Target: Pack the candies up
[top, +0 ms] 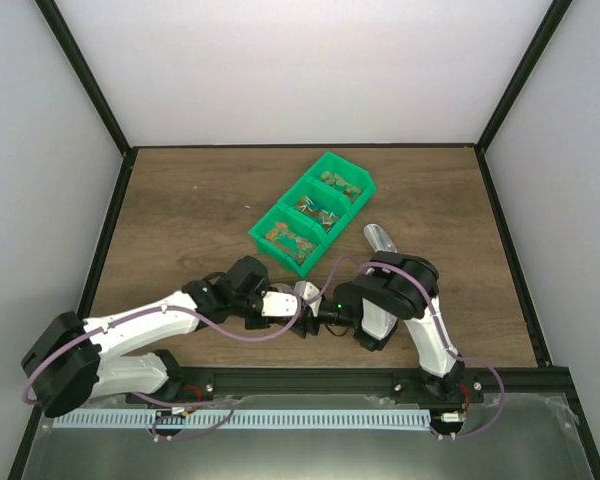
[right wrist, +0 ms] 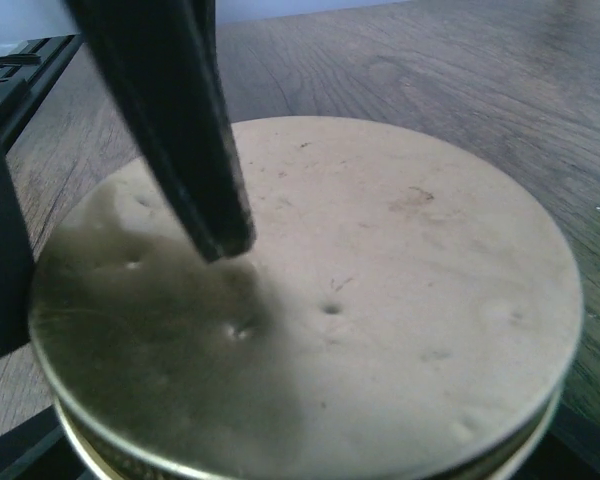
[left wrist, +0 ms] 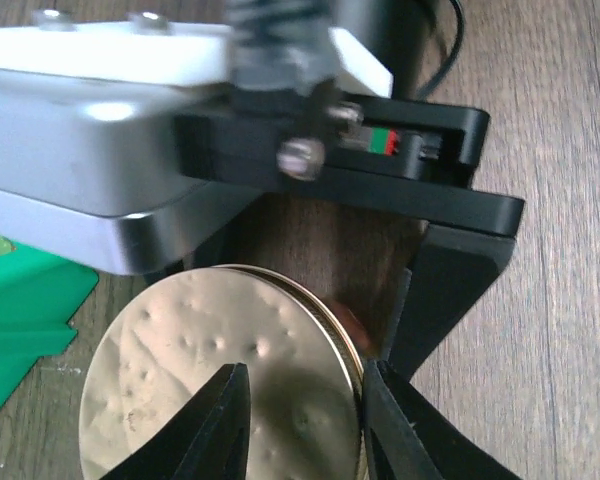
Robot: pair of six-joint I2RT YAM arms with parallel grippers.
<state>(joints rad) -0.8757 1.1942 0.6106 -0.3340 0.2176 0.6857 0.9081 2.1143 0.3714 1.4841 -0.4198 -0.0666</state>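
The candies [top: 298, 236] sit in the green bin [top: 260, 238]. The right gripper [top: 315, 312] clasps the jar [top: 303, 295]. The left gripper [left wrist: 305, 410] straddles the lid [left wrist: 210, 380] rim, its grip unclear. I'd seat both fingers squarely before twisting.

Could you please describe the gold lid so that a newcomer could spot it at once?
On the wooden table, look just nearer than the green three-compartment bin, where the left end effector and right end effector meet. There sits a flat, round, gold-coloured lid with small dents; unlike the elongated silver scoop farther right, it is a plain disc.
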